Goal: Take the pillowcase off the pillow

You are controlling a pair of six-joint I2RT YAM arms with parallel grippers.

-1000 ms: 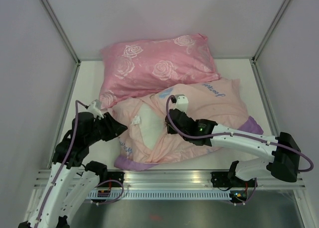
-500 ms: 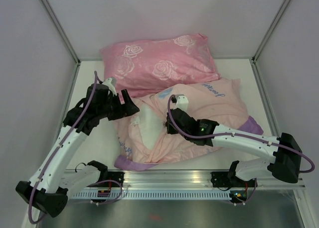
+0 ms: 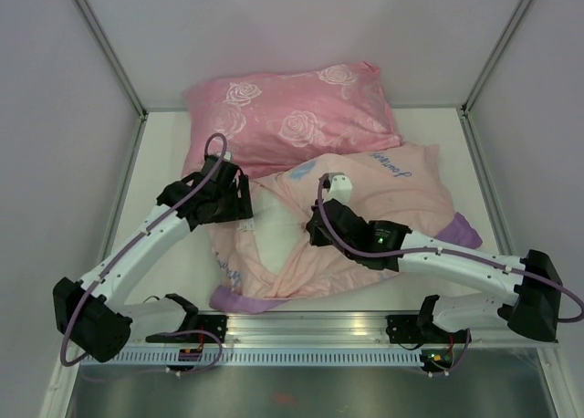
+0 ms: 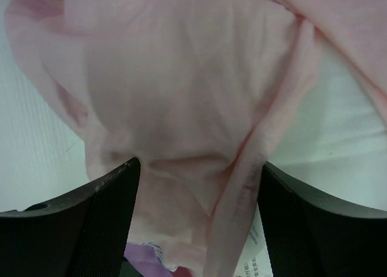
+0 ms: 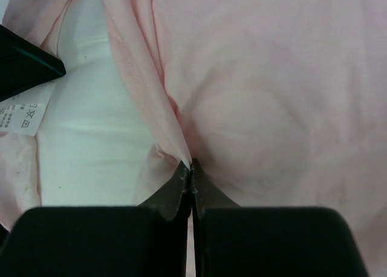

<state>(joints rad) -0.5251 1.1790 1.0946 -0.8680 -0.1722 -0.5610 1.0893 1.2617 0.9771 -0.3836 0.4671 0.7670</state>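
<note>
The pillowcase (image 3: 374,194) lies mid-table, turned pale pink side out, with purple edges at its near corners. In its left opening the white pillow (image 3: 274,228) shows. My left gripper (image 3: 240,202) is open over the pillowcase's left edge. In the left wrist view, pink pillowcase fabric (image 4: 181,95) with a seam runs between the spread fingers (image 4: 112,195) of that gripper (image 4: 199,174), and the pillow (image 4: 338,132) shows at the right. My right gripper (image 3: 315,231) is shut on a thin fold of the pillowcase (image 5: 272,95) at its tips (image 5: 191,167), with the pillow (image 5: 91,114) to their left.
A pink rose-patterned pillow (image 3: 292,117) lies at the back, touching the pillowcase's far edge. White enclosure walls stand on both sides and behind. A metal rail (image 3: 310,327) runs along the near edge. A white care label (image 5: 23,115) hangs by the pillow.
My left arm shifted a little and came lower over the pillowcase's left edge, and its jaws opened. My right gripper stayed shut on the fabric and barely shifted.
</note>
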